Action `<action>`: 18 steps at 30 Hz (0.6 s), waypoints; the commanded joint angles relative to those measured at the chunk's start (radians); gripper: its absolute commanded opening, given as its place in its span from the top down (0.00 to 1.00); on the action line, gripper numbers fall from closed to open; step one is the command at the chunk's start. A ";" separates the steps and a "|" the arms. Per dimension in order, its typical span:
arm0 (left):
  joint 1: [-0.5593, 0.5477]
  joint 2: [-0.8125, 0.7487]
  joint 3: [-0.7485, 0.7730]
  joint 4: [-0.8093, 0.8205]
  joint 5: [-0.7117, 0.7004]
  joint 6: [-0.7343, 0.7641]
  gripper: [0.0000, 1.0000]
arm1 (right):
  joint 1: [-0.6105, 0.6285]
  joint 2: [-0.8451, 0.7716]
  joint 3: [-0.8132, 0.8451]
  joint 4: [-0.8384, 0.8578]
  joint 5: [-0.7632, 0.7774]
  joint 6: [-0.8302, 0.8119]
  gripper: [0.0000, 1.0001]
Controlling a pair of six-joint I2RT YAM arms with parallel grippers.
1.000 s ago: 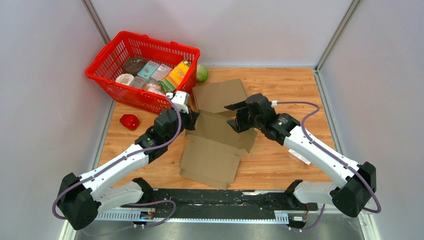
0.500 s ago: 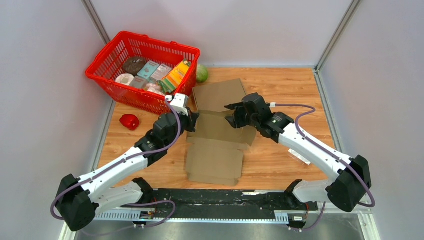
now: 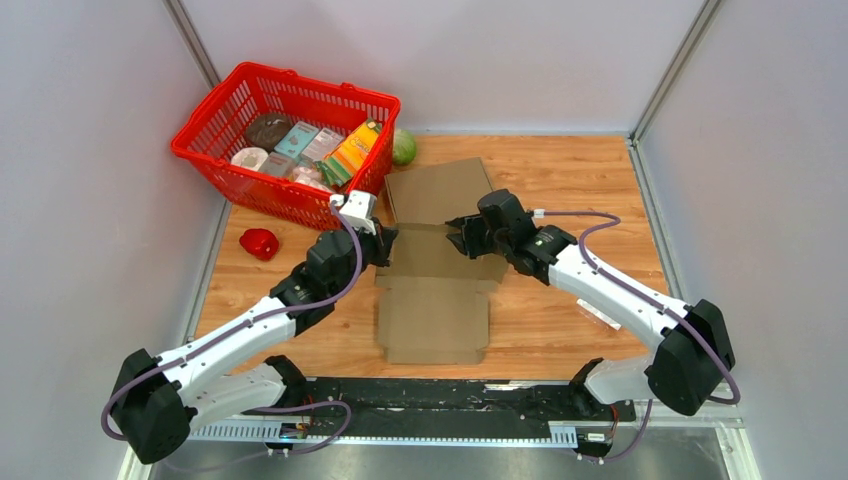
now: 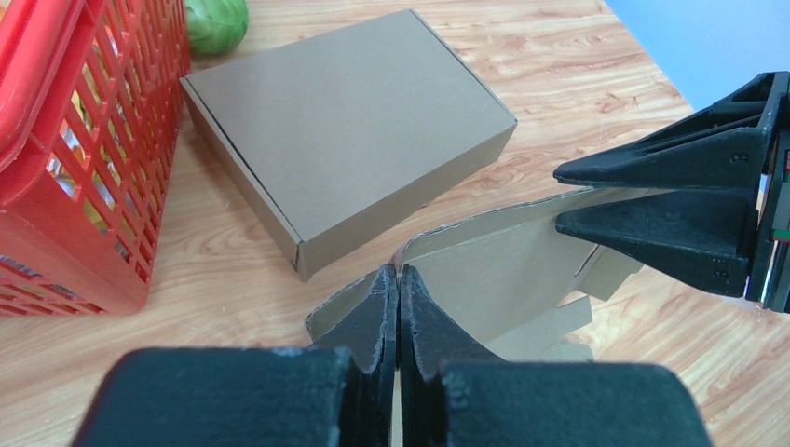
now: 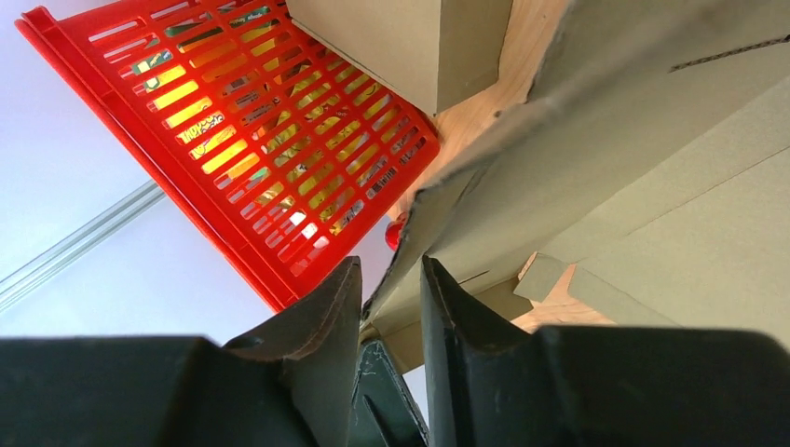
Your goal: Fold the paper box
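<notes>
The paper box (image 3: 435, 318) is a flat brown cardboard blank in the middle of the table, its far flap (image 3: 430, 252) lifted off the wood. My left gripper (image 3: 386, 240) is shut on the left corner of that flap; in the left wrist view the fingers (image 4: 398, 279) pinch the card edge. My right gripper (image 3: 463, 238) is at the flap's right end. Its jaws (image 5: 391, 270) straddle the card edge with a visible gap on both sides, so it is open. The flap (image 4: 503, 261) spans between both grippers.
A finished folded cardboard box (image 3: 440, 190) lies just behind the blank. A red basket (image 3: 205, 160) of groceries stands at the back left, a green ball (image 3: 404, 147) beside it. A small red object (image 3: 259, 243) lies left, a clear packet (image 3: 600, 312) right.
The blank has swung square to the table edge. My right gripper slid left onto the flap's edge and its jaws narrowed. The left gripper kept its hold.
</notes>
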 commanded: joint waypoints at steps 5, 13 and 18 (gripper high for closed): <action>-0.011 -0.024 -0.003 0.054 0.009 -0.007 1.00 | -0.006 0.003 -0.027 0.072 0.008 0.023 0.81; -0.008 -0.145 -0.012 -0.157 0.066 -0.053 0.59 | -0.009 -0.014 -0.089 0.143 0.027 -0.035 0.99; -0.008 -0.347 -0.029 -0.355 0.024 -0.071 0.51 | -0.013 -0.028 -0.147 0.247 0.051 -0.121 1.00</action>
